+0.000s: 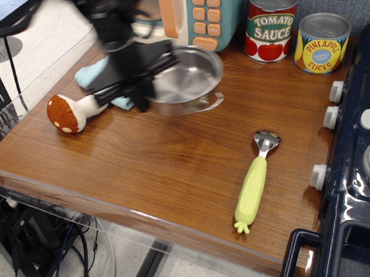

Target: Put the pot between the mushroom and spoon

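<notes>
Gripping the left rim of the pot, the gripper is seen blurred, with the pot held tilted above the wooden table. The pot is held between the mushroom, lying near the table's left edge, and the spoon, well apart at the right.

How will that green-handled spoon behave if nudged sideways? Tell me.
The spoon lies flat on the wooden table, so it would probably slide or pivot rather than tip. Its chunky rounded handle might roll a little. The plastic handle and metal bowl look rigid, so it should not flex.
</notes>
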Robot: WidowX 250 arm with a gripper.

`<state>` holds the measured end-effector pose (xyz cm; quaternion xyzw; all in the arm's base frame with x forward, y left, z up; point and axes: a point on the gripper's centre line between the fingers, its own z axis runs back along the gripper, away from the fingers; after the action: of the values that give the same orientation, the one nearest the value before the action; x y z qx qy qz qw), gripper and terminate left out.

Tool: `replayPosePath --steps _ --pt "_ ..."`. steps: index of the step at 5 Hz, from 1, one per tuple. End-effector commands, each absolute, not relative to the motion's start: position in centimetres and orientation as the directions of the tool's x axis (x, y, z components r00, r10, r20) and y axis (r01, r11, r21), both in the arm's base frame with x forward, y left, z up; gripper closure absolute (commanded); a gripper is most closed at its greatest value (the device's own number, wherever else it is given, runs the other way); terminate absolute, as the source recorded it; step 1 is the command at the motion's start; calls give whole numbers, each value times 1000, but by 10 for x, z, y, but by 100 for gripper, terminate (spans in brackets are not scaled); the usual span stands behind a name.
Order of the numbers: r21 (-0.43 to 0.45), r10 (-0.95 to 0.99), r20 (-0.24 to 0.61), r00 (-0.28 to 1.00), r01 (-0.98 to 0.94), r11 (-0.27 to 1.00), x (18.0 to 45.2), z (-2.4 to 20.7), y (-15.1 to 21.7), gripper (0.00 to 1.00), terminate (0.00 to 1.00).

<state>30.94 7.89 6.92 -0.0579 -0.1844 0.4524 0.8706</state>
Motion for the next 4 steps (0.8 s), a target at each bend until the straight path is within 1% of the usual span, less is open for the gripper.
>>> replayPosePath --steps 1,2,3,4 --pt "-198 826 278 490 -812 548 251 49 95 100 0" --pt "-164 821 278 499 -817 553 233 35 95 100 0" --pt "-119 800 308 515 -814 569 231 21 92 100 0" --pt "-69 813 283 509 -835 546 234 20 91 0 0"
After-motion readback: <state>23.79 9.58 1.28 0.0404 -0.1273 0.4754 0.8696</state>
